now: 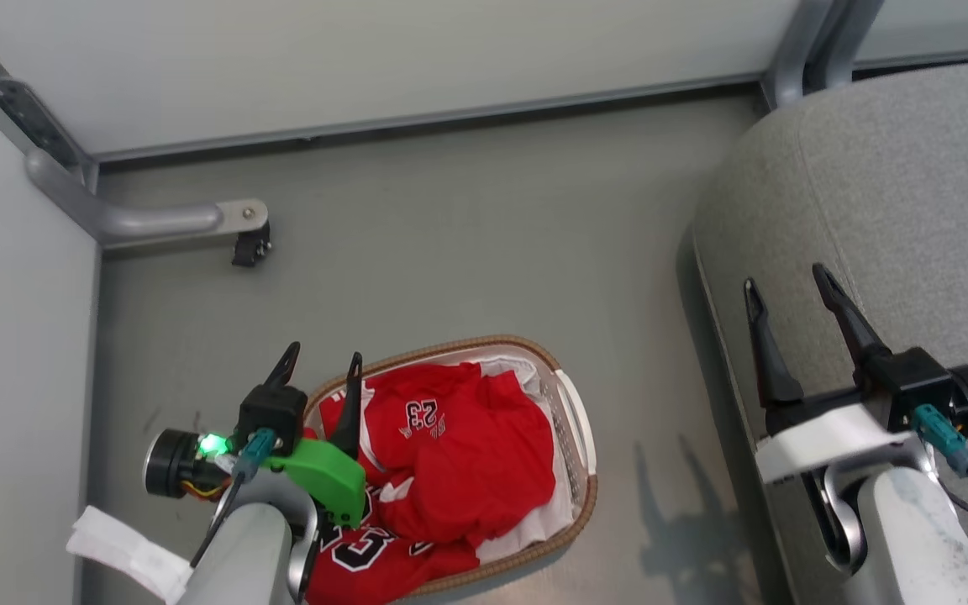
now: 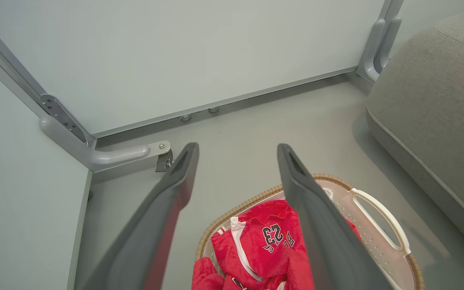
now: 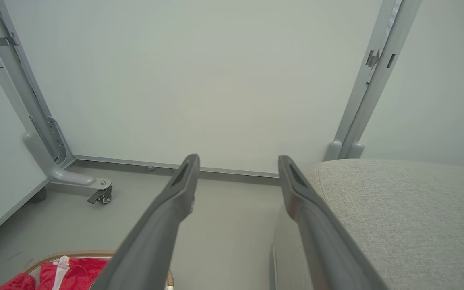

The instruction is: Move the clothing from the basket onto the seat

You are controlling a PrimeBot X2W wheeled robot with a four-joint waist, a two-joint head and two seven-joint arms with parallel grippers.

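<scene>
Clothing [image 1: 450,454] heaped in the basket [image 1: 572,420] on the floor [image 1: 450,252], apart from the seat [image 1: 912,210]. Looks soft, light, floppy (likely to drape); best pinched at a raised fold. Left gripper [image 1: 323,355] over the basket's left rim, fingers [image 1: 352,395] apart, empty; right gripper [image 1: 785,279] at the seat's edge, likewise spread, empty.

Bright, even and diffuse, lit from above. Soft-edged shadows on the floor [image 1: 467,252] just right of the basket [image 1: 578,420] and along the seat [image 1: 912,210] base. Crisp in the head view. Straight lines stay straight toward the wrist views' edges. Faint red tint on one finger [image 2: 163,225] of the left gripper [image 2: 237,147].
</scene>
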